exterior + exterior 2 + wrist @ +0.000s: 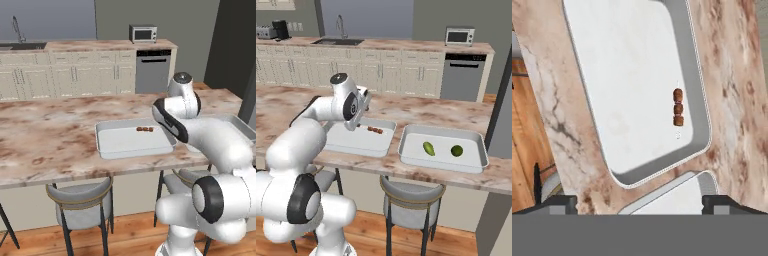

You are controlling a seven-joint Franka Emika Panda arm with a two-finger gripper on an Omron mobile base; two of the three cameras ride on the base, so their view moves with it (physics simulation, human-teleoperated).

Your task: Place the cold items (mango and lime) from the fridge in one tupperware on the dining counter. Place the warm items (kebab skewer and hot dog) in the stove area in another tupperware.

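Brown kebab skewer [678,107] beyond claw [639,202]

— Where do your base cameras sit?
— Behind my arm, left and right, both facing forward and down over the dining counter [50,135]. They share the tupperware [107,145] holding the kebab skewer [145,129].
— And your hand camera?
— It looks steeply down, nearer, onto that same tupperware [697,90], the skewer [678,107] near its rim.
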